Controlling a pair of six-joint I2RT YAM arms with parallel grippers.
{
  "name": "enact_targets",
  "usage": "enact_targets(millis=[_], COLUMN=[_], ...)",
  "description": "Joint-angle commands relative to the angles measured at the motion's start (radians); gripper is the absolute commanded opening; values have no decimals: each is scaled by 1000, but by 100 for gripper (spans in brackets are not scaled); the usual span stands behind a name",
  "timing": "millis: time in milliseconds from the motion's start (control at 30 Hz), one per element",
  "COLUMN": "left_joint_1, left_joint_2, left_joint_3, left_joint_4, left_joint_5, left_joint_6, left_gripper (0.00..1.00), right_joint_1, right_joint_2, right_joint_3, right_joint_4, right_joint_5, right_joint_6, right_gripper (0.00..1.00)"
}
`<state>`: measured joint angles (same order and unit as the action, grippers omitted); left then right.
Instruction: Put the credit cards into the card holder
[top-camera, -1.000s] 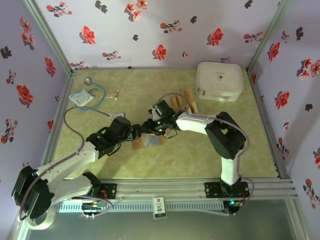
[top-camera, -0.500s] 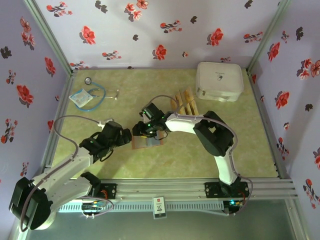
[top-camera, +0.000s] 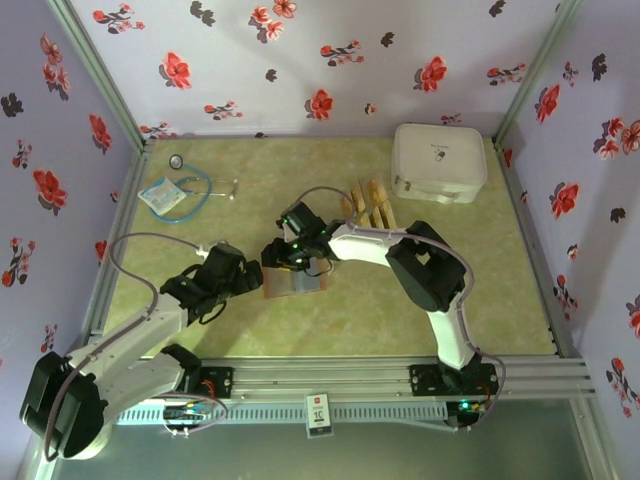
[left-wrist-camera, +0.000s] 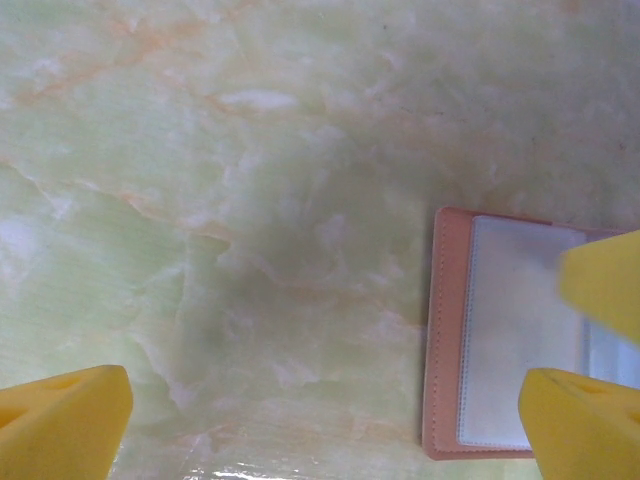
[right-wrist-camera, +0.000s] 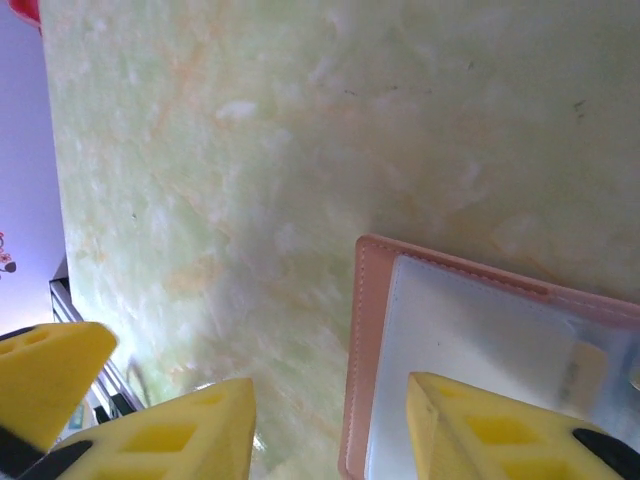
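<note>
Top external: card holder (top-camera: 298, 284) lies open on the counter (top-camera: 400, 305). Left tool (top-camera: 249, 275) and right tool (top-camera: 278, 252) crowd its left edge. Credit cards (top-camera: 368, 205) sit well apart, beside the white case (top-camera: 440, 160).
Left wrist: left tool spread wide, empty.
Right wrist: right tool half spread, pinching nothing; possibly one card sleeved.
Risk: fingers clash or shove the holder.

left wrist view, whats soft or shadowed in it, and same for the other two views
Left wrist: left fingertips blurred, soft shadow on the table, card holder fairly sharp. Right wrist: right fingertips out of focus, milky sheen on the holder's clear sleeve. Top external: even light.
</note>
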<state>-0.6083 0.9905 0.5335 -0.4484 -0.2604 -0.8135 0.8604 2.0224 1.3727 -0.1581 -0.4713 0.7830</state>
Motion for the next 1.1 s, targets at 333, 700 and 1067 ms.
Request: enact_targets(millis=[333, 700, 1067], left_joint_1=[6, 3, 1], left_joint_2=[151, 215, 273], left_joint_3=[84, 123, 128], left_joint_4=[38, 40, 68], left_joint_5=[44, 47, 47], left_joint_6=[70, 104, 114], left_gripper=[100, 100, 100], right_joint_1=[-175, -210, -283], right_joint_2=[-339, -512, -374], right_joint_3=[14, -64, -9], right_joint_4=[-479, -431, -542], right_joint_5=[377, 709, 597], right_joint_6=[-419, -516, -519], right_gripper=[72, 99, 58])
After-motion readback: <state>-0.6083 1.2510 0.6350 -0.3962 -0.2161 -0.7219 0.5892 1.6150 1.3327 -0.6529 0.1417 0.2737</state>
